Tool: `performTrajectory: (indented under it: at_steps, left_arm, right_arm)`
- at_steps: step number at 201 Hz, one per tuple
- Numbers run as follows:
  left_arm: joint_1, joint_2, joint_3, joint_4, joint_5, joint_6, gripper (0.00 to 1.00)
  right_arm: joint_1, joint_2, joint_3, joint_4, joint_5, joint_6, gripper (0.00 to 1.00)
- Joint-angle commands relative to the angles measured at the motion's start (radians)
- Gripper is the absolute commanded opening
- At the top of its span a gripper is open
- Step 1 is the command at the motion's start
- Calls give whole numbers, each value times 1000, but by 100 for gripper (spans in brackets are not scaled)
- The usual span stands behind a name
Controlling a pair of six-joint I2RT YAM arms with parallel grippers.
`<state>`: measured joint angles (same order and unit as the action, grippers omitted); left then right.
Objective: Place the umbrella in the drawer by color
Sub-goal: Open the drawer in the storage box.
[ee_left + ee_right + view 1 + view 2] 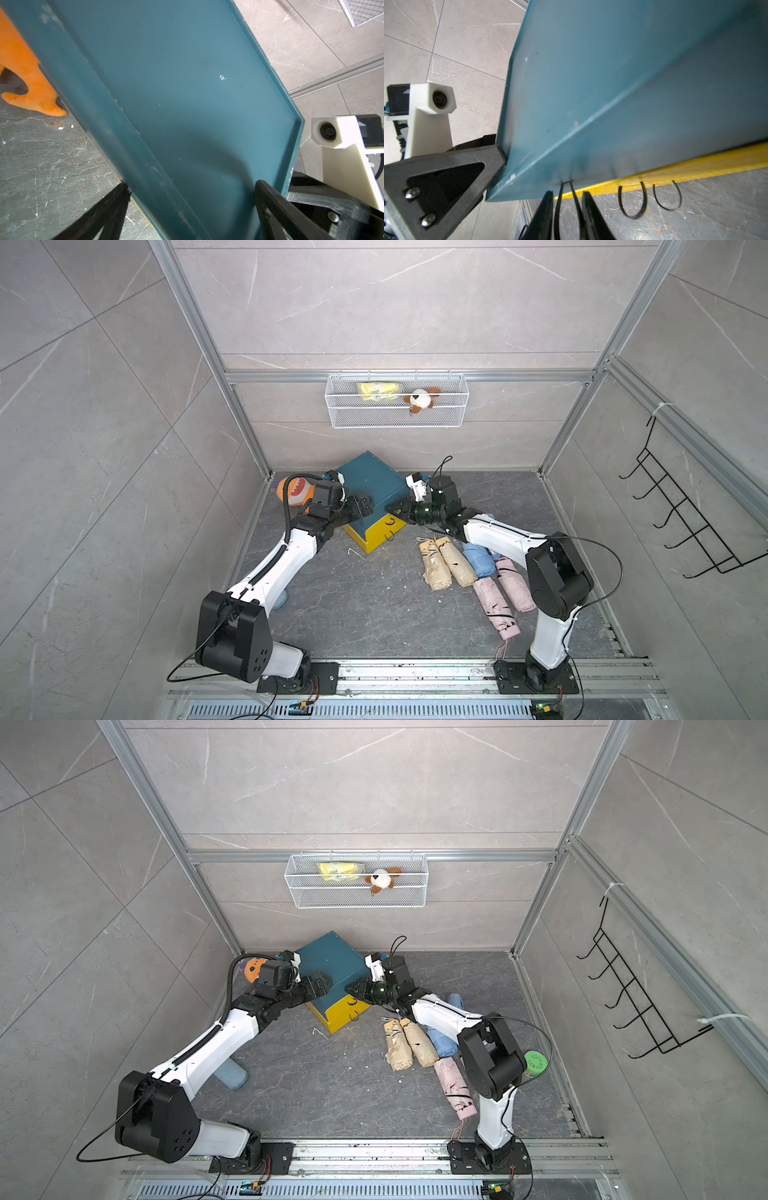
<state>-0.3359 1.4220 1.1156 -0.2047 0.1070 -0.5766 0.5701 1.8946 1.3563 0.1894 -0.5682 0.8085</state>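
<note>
Right end effector (568, 195), barely parted, brackets the teal drawer unit's (591, 83) pull loop (559, 197). Left end effector (191, 184) straddles the unit's edge, spread wide.

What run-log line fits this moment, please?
left gripper: open astride cabinet | right gripper: fingers straddle loop pull | umbrellas: on floor

You see the near-left blue umbrella (231, 1074) mostly hidden under the left arm (216, 1046), and the orange toy (291, 491) half behind its wrist. Whether the right gripper (567, 193) pinches the drawer loop (559, 195), you cannot tell.
</note>
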Motion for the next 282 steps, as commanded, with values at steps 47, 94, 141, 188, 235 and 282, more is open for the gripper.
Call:
performTrajectory:
  at_steps: [47,94,141,188,235,282]
  left_arm:
    - [-8,32,-40,-56,-15,8,95]
    - [-8,45,-34,-55,-14,-2,95]
    - [-8,40,-31,-61,-22,-2,94]
    - [-8,35,-31,-63,-31,-1,95]
    - [-8,39,-27,-62,-31,-3,95]
    - [-8,35,-28,-64,-32,-3,95]
  right_arm:
    - [6,-47,19,-101,35,-99,5]
    - [5,-134,-39,-168,57,-170,2]
    - [6,-234,-159,-198,76,-219,2]
    - [6,-341,-272,-232,91,-259,4]
    - [6,-400,-319,-266,104,-281,4]
    - [5,-420,-353,-265,98,-285,4]
